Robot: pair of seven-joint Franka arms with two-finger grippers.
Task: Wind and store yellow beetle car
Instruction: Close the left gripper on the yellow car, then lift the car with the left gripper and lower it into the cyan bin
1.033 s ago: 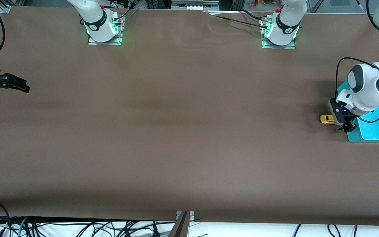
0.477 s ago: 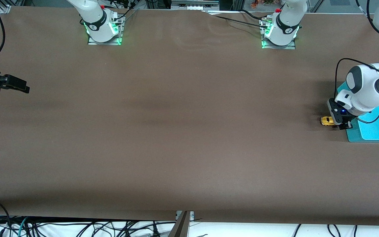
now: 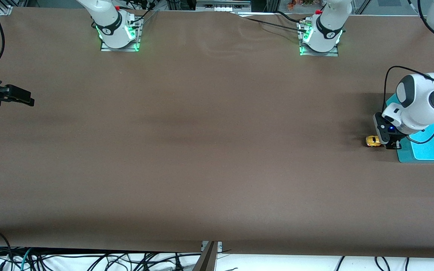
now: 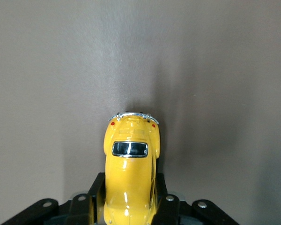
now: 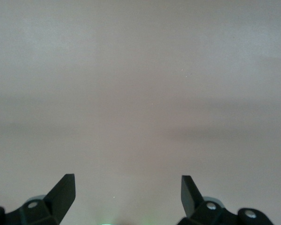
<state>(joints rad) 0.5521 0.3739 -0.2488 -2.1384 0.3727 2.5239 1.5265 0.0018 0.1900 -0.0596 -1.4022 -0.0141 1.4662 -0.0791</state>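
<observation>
1. My left gripper (image 4: 129, 208) has its black fingers (image 4: 166, 211) clamped on the flanks of the tiny glossy yellow beetle car (image 4: 130, 168), one on each side. The rounded body runs out ahead of the fingers, dark window and chrome bumper clear of them.

2. Landmark is the turquoise plastic tray (image 3: 428, 150) at the left arm's end of the table. In the front view the car (image 3: 372, 141) sits just beside the tray's edge, on the side toward the right arm, low on or just over the brown table covering (image 3: 202, 150). I cannot tell whether the wheels touch.

3. Progress, my reading: the car is gripped but not in the tray, so storing is not done. Whether winding is under way I cannot confirm; the low grip on the cloth would suit a pull-back stroke. Left to do: finish winding if needed, lift, carry over the tray's edge, release.

4. Left arm pose: wrist bent down steeply over the tray's edge, gripper (image 3: 384, 142) pointing at the table, white forearm rising above the tray.

5. Right gripper (image 3: 11, 98) waits well apart from the tray, at the right arm's end of the table. Its fingers (image 5: 63, 192) are spread wide, holding nothing, only bare cloth under them.
</observation>
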